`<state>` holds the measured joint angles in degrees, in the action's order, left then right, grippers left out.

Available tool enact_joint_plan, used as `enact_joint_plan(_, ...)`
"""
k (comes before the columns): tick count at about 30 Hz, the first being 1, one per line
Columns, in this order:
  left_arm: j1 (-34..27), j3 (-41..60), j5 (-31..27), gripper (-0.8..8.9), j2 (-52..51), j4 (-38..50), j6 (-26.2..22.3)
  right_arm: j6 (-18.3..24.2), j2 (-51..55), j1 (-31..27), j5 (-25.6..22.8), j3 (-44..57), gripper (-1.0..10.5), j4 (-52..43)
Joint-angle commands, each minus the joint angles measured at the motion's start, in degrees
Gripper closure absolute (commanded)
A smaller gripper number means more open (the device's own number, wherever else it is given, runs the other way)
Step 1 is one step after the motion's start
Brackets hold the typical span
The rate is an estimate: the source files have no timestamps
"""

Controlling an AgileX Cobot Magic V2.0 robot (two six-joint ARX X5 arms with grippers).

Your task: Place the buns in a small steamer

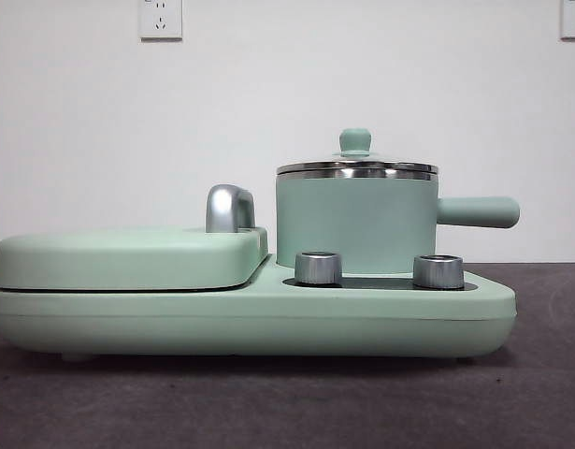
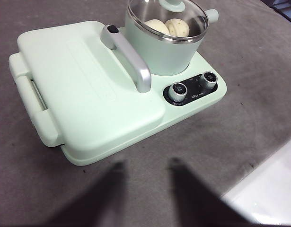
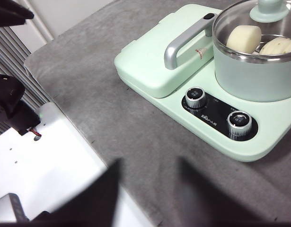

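— What's on your grey surface (image 2: 240,123)?
— Your small steamer (image 1: 355,224) sits lidded on the mint cooker base (image 1: 268,318), both buns (image 2: 168,27) inside (seen through the glass).
— And your tools?
— Left tool (image 2: 144,165) and right tool (image 3: 147,163) hang open, holding nothing, well apart from it.

Griddle lid (image 1: 128,257) shut; two knobs (image 1: 318,267) on base (image 1: 268,323).

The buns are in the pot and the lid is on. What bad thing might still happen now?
Not much, probably. Both buns sit inside the small steamer under its glass lid. Its side handle sticks out past the base, so an arm passing close might knock it and shift the pot. The left gripper and right gripper are open, away from it over the table, so any move back toward the steamer should stay clear of it.
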<state>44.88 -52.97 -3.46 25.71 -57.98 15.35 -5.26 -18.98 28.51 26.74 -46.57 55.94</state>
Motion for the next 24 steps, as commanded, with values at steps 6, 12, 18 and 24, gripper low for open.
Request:
enact_joint_plan(6, 0.4, -0.5, -0.6, 7.86, 0.4, 3.4, 1.5, 1.1, 0.0, 0.3, -0.8, -0.7, 9.3, -0.6)
enact_joint_plan(12, 0.4, -0.6, -0.6, 7.86, 0.4, 3.6, 1.5, 1.2, 0.0, 0.3, -0.8, -0.7, 9.3, -0.6)
enact_joint_plan(18, -3.6, 1.4, -0.7, 7.86, -1.4, 5.6, 1.4, 1.2, 0.0, 0.3, -0.8, -0.7, 9.3, -0.6)
enact_joint_plan(24, -17.4, 11.6, -1.2, 7.86, -4.5, 16.2, -3.8, 1.2, 0.0, 0.3, -0.8, -0.7, 9.3, -0.6)
